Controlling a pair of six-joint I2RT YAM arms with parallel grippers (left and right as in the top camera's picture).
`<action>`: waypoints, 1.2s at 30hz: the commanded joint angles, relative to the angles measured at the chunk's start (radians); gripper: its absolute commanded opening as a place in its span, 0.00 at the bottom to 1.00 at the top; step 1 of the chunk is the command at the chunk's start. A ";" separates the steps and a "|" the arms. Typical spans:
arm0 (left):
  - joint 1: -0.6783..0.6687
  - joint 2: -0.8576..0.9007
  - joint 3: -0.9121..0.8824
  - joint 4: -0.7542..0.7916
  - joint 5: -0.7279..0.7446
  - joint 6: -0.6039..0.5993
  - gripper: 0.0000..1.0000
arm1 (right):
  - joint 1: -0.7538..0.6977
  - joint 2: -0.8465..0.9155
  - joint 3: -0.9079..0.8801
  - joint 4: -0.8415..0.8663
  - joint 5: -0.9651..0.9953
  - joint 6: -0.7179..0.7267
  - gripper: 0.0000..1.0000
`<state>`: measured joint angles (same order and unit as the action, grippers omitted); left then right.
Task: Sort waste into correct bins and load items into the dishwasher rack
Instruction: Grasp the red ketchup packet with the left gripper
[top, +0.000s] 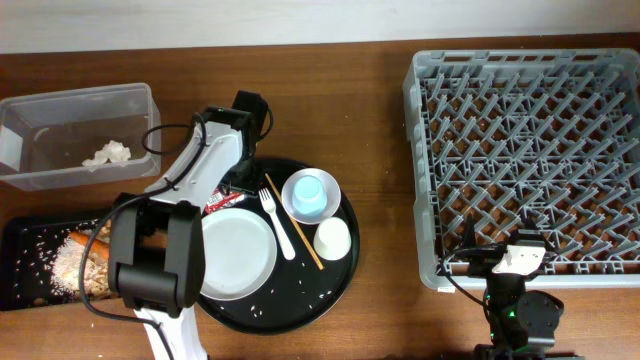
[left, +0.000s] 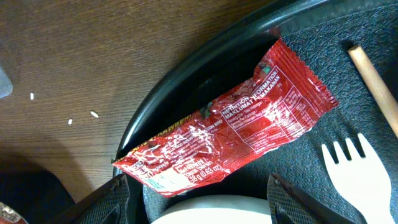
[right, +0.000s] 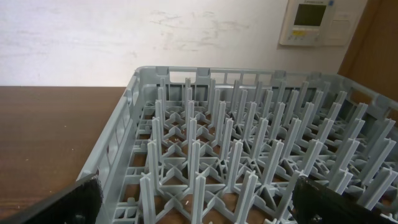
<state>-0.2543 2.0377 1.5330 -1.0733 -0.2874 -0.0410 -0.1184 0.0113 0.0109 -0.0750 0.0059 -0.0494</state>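
Your left gripper (left: 198, 198) hangs spread over the red wrapper (left: 230, 130) on the round tray's (left: 160, 94) left rim; the wrapper's long axis slants across your jaws, and your right gripper (right: 198, 202), also spread, sits well away.

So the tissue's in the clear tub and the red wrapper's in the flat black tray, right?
Partly. The tissue is in the clear tub, but the red wrapper lies on the round black tray, by its rim; the left wrist view shows it.
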 joint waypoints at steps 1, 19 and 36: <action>0.000 0.010 -0.036 0.039 0.011 0.035 0.71 | -0.006 -0.006 -0.005 -0.007 0.002 0.001 0.99; 0.000 0.010 -0.081 0.127 0.062 0.104 0.65 | -0.006 -0.006 -0.005 -0.007 0.002 0.001 0.99; 0.000 0.010 -0.122 0.169 0.056 0.125 0.41 | -0.006 -0.006 -0.005 -0.007 0.002 0.001 0.99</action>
<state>-0.2543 2.0377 1.4208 -0.9070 -0.2359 0.0719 -0.1184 0.0113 0.0109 -0.0750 0.0059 -0.0494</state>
